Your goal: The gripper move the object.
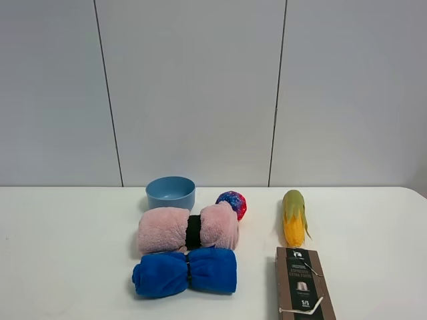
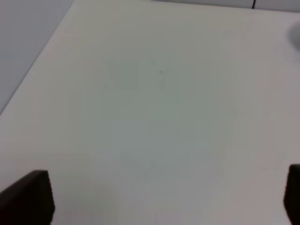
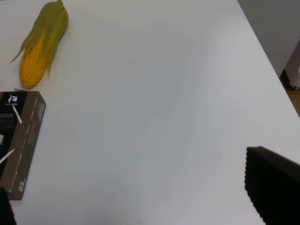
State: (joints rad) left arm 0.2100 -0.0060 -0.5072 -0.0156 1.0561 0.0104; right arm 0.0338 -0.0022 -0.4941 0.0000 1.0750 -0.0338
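Observation:
The pale-pink rolled towel point(image 1: 187, 229) with a black band round its middle lies on the white table point(image 1: 67, 253), left of centre. No arm or gripper shows in the exterior high view. In the left wrist view my left gripper point(image 2: 159, 199) is open; only its black fingertips point(image 2: 28, 197) show at the frame corners, over bare table. In the right wrist view my right gripper point(image 3: 140, 201) is open, with both black fingers point(image 3: 272, 187) visible, over the table's right part. The towel is out of both wrist views.
A blue rolled towel point(image 1: 185, 272) lies just in front of the pink one. A blue bowl point(image 1: 171, 193) and a red-blue ball point(image 1: 231, 203) sit behind it. A corn cob point(image 1: 293, 217) point(image 3: 41, 43) and a brown box point(image 1: 303, 285) point(image 3: 18, 140) lie to the right.

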